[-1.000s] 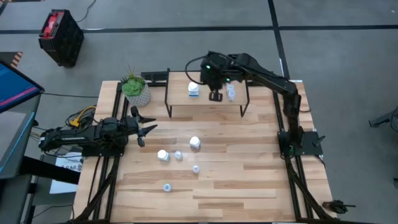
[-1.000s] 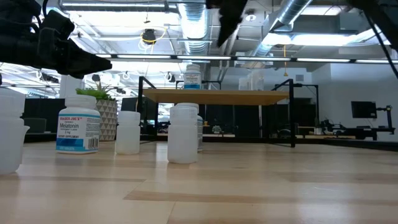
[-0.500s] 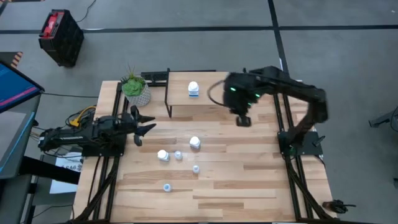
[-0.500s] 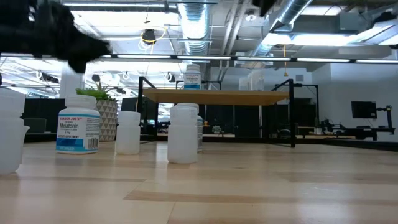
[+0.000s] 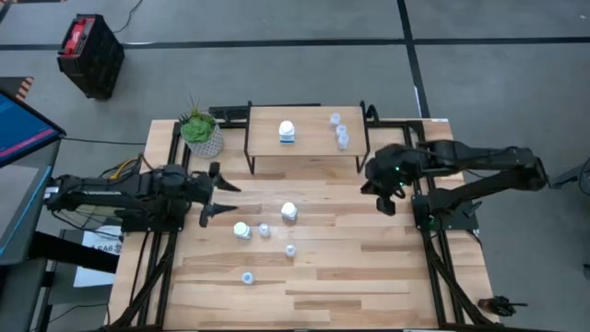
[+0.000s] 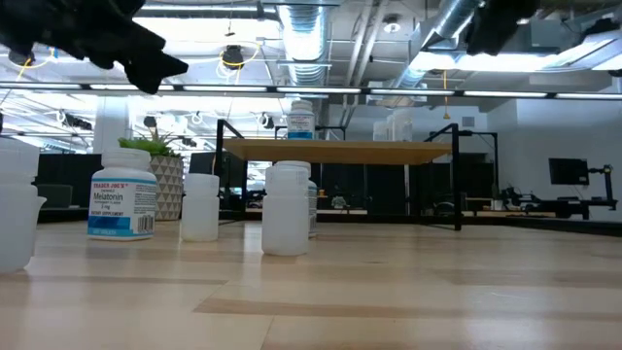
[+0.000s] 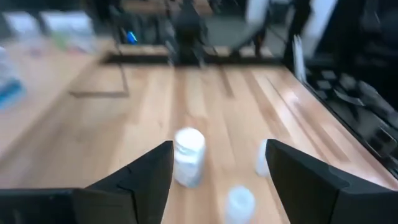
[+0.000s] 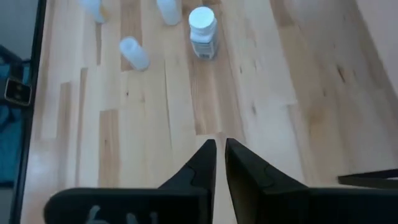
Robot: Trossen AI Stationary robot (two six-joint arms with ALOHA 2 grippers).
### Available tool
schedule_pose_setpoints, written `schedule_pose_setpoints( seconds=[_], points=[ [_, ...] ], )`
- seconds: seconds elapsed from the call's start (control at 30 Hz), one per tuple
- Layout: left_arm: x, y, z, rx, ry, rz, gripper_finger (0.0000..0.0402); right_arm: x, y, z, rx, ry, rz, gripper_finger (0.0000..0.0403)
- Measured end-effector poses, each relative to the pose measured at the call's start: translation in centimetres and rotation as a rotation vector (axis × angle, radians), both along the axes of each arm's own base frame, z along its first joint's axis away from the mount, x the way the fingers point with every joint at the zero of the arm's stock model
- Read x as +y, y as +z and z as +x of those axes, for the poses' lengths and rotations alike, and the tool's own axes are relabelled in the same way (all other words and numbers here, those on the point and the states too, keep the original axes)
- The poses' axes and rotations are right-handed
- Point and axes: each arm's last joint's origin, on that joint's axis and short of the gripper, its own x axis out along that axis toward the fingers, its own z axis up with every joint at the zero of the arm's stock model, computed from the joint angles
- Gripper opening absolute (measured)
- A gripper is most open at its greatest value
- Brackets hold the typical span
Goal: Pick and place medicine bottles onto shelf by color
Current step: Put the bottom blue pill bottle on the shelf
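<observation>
Shelf: small light-wood shelf on black legs (image 5: 309, 118) carries one white bottle, three translucent | Surface: opaque white capped bottle (image 5: 289, 211) among five loose | Left gripper (image 5: 219, 194) fingers spread, empty, near them | Right gripper (image 8: 219, 152) fingers nearly closed, empty | Handling: probably light, rigid, slick; grip mid-body.

Shelf top: the shelf (image 5: 307, 126) holds a white bottle (image 5: 287, 132) mid-left and three translucent bottles (image 5: 340, 131) right; between them bare board.
Mid-table: the loose bottle cluster (image 5: 265, 228) stands in the way.
Right half of the table (image 5: 369, 258): open.
</observation>
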Motion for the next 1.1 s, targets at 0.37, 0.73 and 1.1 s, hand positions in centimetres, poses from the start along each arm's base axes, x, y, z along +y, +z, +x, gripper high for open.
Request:
schedule_pose_setpoints(
  seconds=[0.37,0.73,1.1],
  points=[
    [-3.1,-0.3,2.0,0.362,-0.215,0.035,0.0246,0.5,-2.6,0.6,0.003,-0.013,0.030,0.0059],
    [-4.8,-3.1,3.7,0.547,-0.132,0.123,0.0246,0.4,-4.4,2.6,0.098,-0.010,0.025,0.0059],
    [-5.3,-5.7,5.4,0.676,-0.134,0.115,0.0246,0.4,-6.2,4.1,0.185,-0.008,0.023,0.0059]
  ],
)
